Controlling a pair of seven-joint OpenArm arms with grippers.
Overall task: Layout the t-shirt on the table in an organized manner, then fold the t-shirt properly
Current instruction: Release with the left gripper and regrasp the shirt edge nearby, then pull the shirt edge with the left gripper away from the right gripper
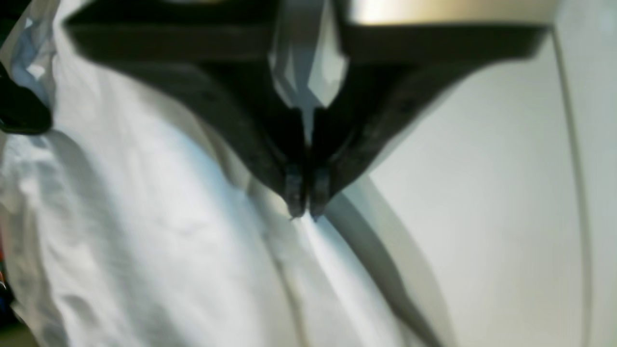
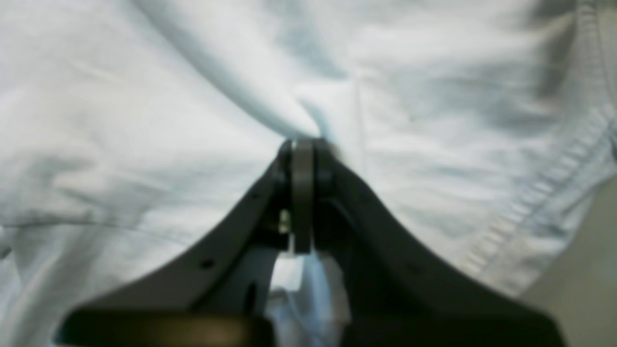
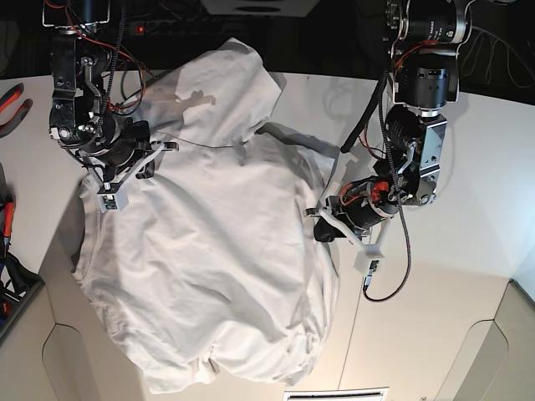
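Base view, left to right.

Right gripper (image 3: pixel 144 159) at shirt's left edge, clenched on fold of t-shirt (image 3: pixel 209 251); wrist view shows cloth ridge pulled into closed jaws. Risk: thin pinch slips under pull, or catches both layers.

T-shirt bunched mid table (image 3: pixel 468 150), top part folded over, hem crumpled near front edge. Risk: uneven pull twists it, wrinkles stay.

Left gripper (image 3: pixel 322 219) at shirt's right edge, jaws closed on cloth edge. Risk: shallow bite lets go; tension between arms drags shirt off centre.

No lettering to read anywhere, nothing printed on the plain white wrinkled cloth t-shirt (image 3: pixel 209 251), just a partly cut-off white label with a black border at the front edge of the matte cream tabletop (image 3: pixel 435 276)
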